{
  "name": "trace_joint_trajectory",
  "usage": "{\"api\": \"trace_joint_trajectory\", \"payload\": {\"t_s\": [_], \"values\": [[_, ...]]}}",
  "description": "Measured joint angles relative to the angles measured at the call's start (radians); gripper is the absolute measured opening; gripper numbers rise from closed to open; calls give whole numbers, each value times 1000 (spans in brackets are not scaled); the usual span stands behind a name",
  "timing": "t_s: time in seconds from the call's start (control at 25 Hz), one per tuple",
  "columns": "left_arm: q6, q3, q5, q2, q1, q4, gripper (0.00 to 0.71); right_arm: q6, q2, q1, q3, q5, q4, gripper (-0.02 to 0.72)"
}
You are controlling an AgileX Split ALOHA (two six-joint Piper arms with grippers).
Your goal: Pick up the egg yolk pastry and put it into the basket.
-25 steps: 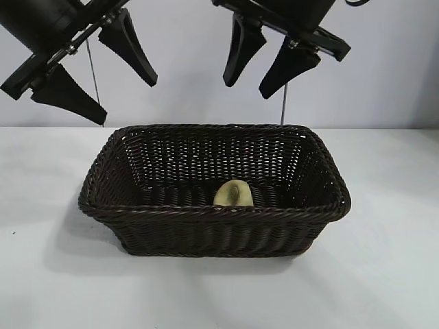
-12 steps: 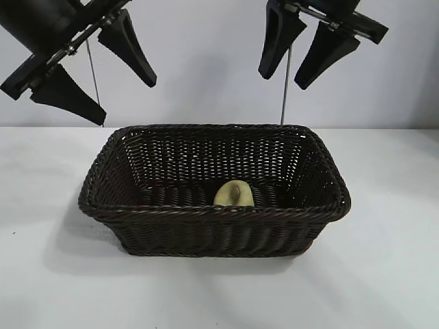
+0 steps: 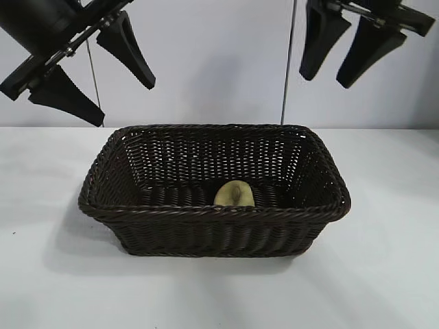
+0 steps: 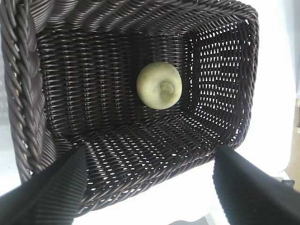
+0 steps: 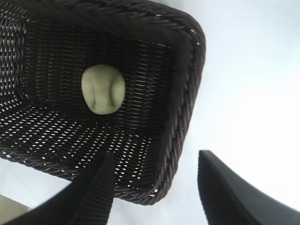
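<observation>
Egg yolk pastry [image 3: 234, 195] lies on basket [image 3: 206, 212] floor, near front wall. Looks light, soft, crumbly; would need gentle hold across sides. Right pincer [image 3: 352, 42] high above basket's right rear, spread, empty. Left pincer [image 3: 88, 69] above left rear, wide apart, empty.

Place: a robot test bench, lab-like.
Surface: plain matte white tabletop [image 3: 384, 274].
Backdrop: bare pale grey-white wall [image 3: 206, 62] close behind.
Seams: thin dark upright lines between the back wall's panels.
</observation>
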Motion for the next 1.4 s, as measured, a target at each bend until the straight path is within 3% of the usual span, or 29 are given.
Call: {"api": "trace_joint_trajectory", "payload": {"t_s": [0.32,1.4], "values": [[0,0,0,0,0,1,542,-1,0,-12,5,0,29,393],[0,0,-1,0,0,1,542,-1,0,-12,5,0,33,393]]}}
